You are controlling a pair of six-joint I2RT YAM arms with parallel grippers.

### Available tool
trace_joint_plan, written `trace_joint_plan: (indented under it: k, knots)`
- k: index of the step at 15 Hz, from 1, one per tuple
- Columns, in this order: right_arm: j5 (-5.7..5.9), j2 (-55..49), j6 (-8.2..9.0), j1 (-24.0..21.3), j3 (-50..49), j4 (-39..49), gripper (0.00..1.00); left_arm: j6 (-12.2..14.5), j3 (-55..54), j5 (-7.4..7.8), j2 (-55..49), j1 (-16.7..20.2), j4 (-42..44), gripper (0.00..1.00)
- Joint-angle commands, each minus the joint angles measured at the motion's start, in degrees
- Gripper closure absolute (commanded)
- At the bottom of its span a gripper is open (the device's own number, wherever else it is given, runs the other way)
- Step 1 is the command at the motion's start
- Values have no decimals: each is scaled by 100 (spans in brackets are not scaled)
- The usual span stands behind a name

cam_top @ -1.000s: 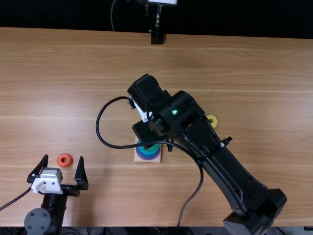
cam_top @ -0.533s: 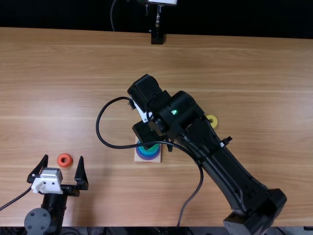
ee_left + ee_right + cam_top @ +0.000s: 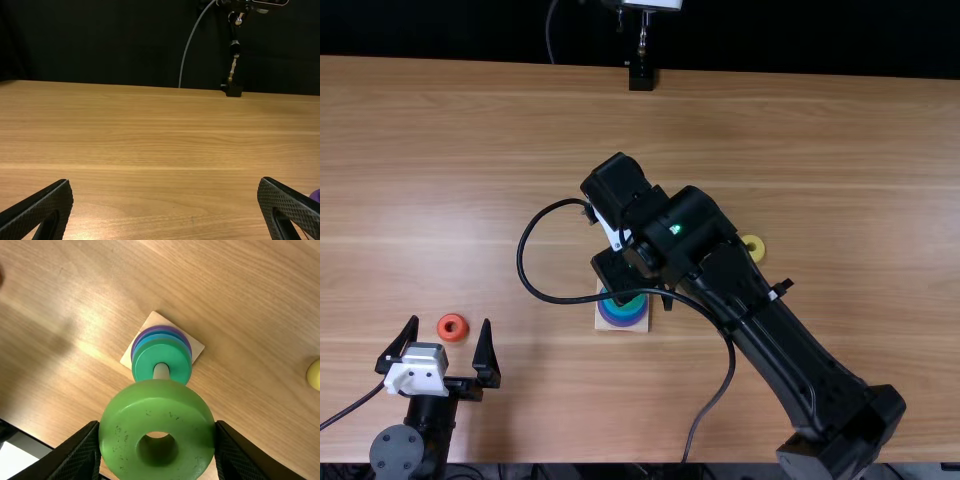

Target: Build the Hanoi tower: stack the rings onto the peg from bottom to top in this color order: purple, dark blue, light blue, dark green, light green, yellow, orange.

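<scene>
On a light brown wooden table (image 3: 840,150), a square pale wooden base (image 3: 197,348) carries an upright wooden peg (image 3: 161,371). Around the peg, a flat round dark green ring (image 3: 145,365) tops the stack, with a blue edge (image 3: 159,335) and a wider purple ring (image 3: 159,327) beneath it; whether that blue is one ring or two is hard to tell.

The right gripper (image 3: 158,426) has its fingers parted by the width of a thick, glossy light green ring (image 3: 115,432), pressing on its opposite outer sides. That grip leaves the centre hole free for the peg. The ring is held close to the peg, seemingly over the stack, because light green follows dark green. Whether hole and peg line up is unclear; a crooked release could leave it caught on the tip.

The left gripper (image 3: 165,181) has its fingers spread wide, with nothing between the pads. In the top view, a small round orange ring (image 3: 442,327) shows between its fingertips, ungripped. A round yellow ring (image 3: 315,376) lies beyond the right arm, well apart from the base. Both probably wait because they go on last.
</scene>
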Motion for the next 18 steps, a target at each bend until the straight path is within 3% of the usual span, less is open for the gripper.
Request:
trace_joint_plan:
  k: [1,18]
  knots:
    - [-4,-61,37,-68,-73,-6,100,10,-40,83,-62,44,-209,0]
    - [-4,150,47,-68,-38,68,100,10,-40,83,-62,44,-209,0]
